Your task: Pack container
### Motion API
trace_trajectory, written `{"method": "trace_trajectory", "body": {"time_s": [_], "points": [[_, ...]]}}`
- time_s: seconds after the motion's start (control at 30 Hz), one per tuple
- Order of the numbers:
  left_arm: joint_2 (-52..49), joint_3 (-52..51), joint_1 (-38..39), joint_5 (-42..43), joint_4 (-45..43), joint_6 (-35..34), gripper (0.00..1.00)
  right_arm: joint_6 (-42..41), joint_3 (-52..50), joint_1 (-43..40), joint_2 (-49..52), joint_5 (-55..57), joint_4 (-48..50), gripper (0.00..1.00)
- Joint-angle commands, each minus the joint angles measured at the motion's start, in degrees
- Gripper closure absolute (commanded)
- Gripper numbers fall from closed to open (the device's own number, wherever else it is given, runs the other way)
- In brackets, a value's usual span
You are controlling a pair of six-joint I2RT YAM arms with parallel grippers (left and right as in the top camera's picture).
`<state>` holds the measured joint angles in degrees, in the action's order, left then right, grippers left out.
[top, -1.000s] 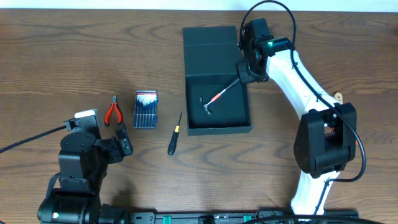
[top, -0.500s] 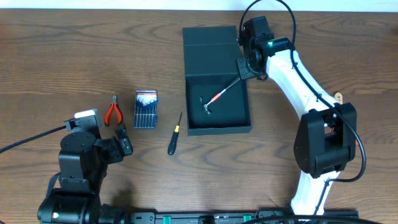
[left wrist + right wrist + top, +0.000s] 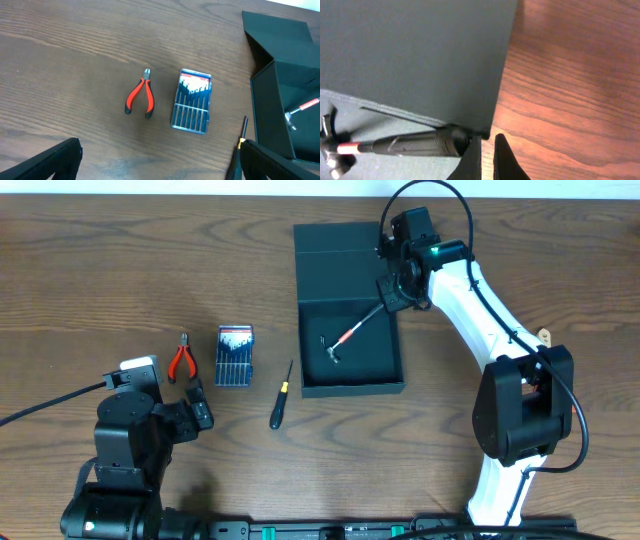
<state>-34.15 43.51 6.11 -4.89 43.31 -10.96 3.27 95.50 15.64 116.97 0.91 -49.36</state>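
Overhead: right pincer [image 3: 388, 292] is at the right wall of the container [image 3: 350, 389], open box just left of it. Fingers nearly closed, nothing between; in right wrist view tips are just beside the handle end of the hammer [image 3: 350, 335], which leans on that wall, head down inside, prob. to nudge it in. Left pincer [image 3: 204, 408] spread wide, empty; pliers [image 3: 181, 360], bit case [image 3: 235, 355] & screwdriver [image 3: 281, 395] lie on the table [image 3: 100, 260] just ahead of it, likely next to pack.

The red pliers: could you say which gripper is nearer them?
Left. The left gripper is close by the pliers; the right gripper is far off, at the container.
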Motion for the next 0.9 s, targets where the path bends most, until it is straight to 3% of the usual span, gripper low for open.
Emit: {"method": "trace_trajectory", "body": {"time_s": [0.0,0.27,0.57,0.87], "points": [[-0.04,1.46,-0.2,-0.04,-0.04,-0.79,0.02,1.99,-0.24,-0.44,0.37,-2.16,-0.66,0.99],[-0.04,1.46,-0.2,-0.04,-0.02,-0.79,0.02,4.52,-0.24,-0.46,0.37,-4.57,-1.01,0.99],[-0.04,1.46,-0.2,-0.04,-0.04,-0.79,0.02,-3.02,-0.24,-0.46,0.37,13.29,4.0,0.99],[-0.04,1.46,-0.2,-0.04,-0.04,-0.79,0.01,4.42,-0.24,-0.44,0.37,6.82,8.48,0.99]]}}
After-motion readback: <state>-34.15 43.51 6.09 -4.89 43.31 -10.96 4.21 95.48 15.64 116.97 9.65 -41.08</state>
